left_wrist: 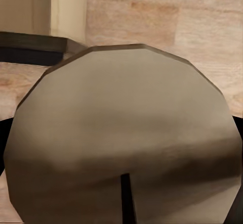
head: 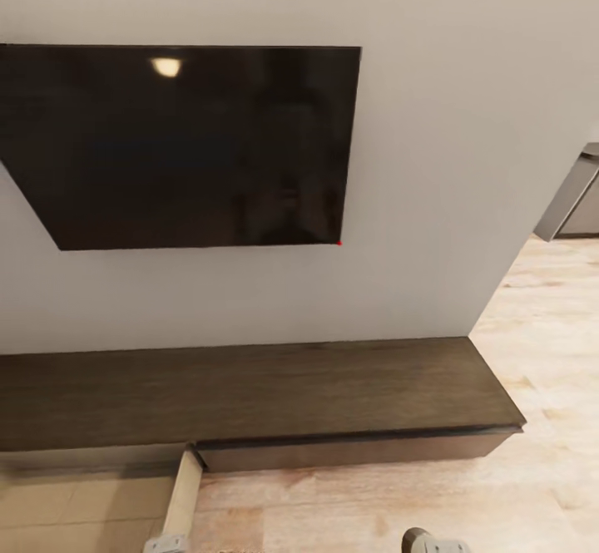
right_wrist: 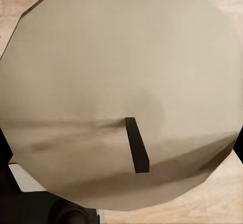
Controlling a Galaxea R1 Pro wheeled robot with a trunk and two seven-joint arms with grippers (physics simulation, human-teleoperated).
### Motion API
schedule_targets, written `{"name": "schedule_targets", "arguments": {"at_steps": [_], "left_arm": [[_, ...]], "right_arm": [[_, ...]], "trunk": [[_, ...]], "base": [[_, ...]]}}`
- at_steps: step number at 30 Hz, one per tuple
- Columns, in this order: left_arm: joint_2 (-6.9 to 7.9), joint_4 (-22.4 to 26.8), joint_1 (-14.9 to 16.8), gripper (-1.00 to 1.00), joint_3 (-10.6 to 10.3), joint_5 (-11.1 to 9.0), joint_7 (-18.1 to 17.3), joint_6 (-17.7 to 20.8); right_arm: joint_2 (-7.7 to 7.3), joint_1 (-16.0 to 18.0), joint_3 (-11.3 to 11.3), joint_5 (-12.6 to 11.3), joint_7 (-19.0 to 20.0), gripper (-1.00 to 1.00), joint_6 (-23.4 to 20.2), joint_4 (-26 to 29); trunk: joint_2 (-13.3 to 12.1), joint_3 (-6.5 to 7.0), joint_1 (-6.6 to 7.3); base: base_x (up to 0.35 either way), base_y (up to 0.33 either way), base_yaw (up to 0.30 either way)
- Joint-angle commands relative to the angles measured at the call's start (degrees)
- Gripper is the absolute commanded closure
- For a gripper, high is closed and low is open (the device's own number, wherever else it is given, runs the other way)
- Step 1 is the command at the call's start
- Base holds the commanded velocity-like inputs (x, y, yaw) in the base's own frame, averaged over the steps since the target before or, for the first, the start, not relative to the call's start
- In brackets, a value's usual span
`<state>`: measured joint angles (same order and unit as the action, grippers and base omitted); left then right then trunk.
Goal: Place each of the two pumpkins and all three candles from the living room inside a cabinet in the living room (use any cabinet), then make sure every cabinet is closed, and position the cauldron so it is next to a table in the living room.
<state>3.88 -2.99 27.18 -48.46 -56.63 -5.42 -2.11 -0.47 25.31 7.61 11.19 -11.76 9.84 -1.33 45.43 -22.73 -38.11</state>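
1. My head view is evenly and softly lit; the pale wall (head: 466,162) shows no hard shadows.
2. A small warm glare spot sits on the dark television screen (head: 179,145), near its top edge.
3. The cabinet (head: 249,395) casts a thin shadow under its front.
4. Both wrist views are mostly filled: a candle (left_wrist: 124,138) and another candle (right_wrist: 121,92) sit too close, shaded darker on one side.
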Motion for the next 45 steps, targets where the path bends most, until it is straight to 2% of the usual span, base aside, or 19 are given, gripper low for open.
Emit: {"name": "schedule_targets", "arguments": {"at_steps": [1, 45], "left_arm": [[-0.01, 0.00, 0.02, 1.00, -0.02, 0.03, 0.06, 0.00], [-0.02, 0.00, 0.00, 1.00, 0.03, 0.03, 0.06, 0.00]], "right_arm": [[-0.02, 0.00, -0.06, 0.02, -0.02, 1.00, 0.00, 0.01], [0.12, 0.00, -0.06, 0.13, -0.02, 1.00, 0.00, 0.01]], "trunk": [[0.00, 0.00, 0.00], [0.00, 0.00, 0.00]], "base": [[0.000, 0.000, 0.289], [0.000, 0.000, 0.289]]}}
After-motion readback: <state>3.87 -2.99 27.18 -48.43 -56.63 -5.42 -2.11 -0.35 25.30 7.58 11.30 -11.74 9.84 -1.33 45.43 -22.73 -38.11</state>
